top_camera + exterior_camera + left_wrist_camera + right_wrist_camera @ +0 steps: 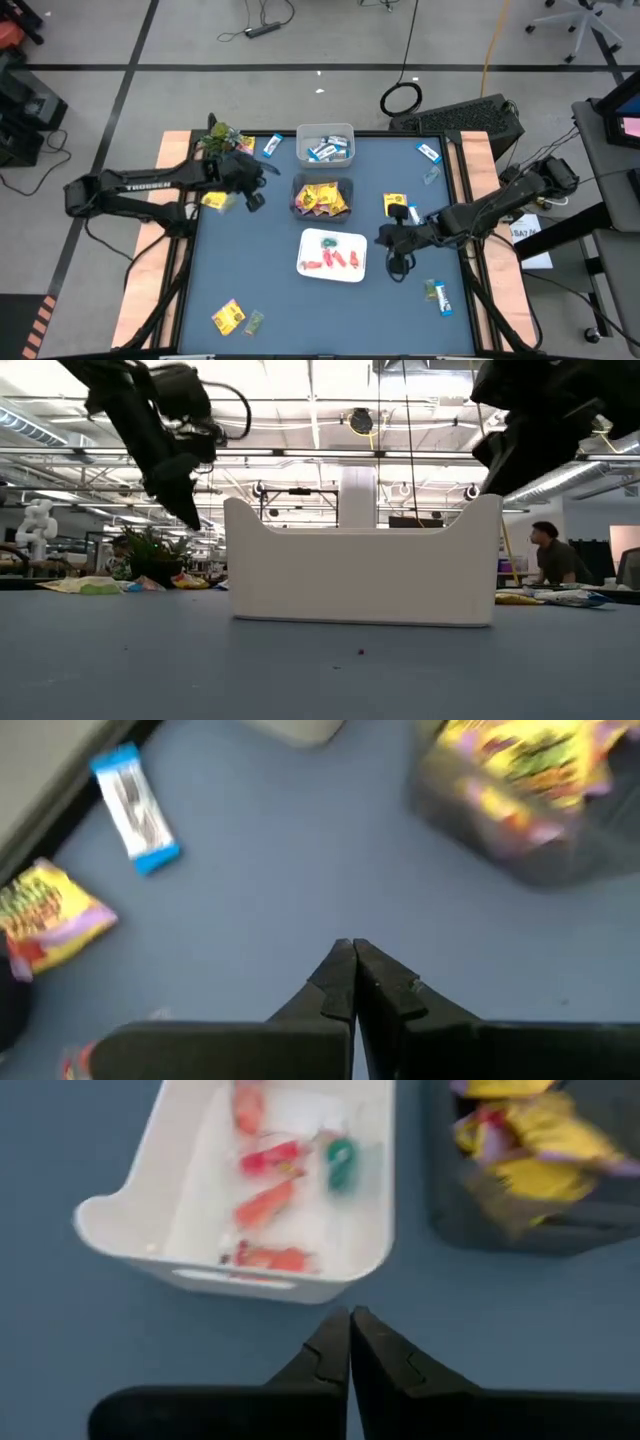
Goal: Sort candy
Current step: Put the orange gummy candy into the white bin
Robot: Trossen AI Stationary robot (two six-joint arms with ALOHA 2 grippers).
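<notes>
Up close, both grippers are pinched shut on nothing: the right gripper [350, 1320] hangs over the blue tabletop [270, 280] just beside the white tray of red sweets [333, 254], the left gripper [354, 952] near the dark bin of yellow packets [322, 198]. Loose blue-and-white bars [428, 152] and yellow packets [228, 317] lie scattered; a person [553, 557] sits beyond the table.

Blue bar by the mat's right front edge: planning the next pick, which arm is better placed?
Right. The right gripper, jaws shut and empty, hangs nearest the blue bar; the left gripper is across the mat.
</notes>
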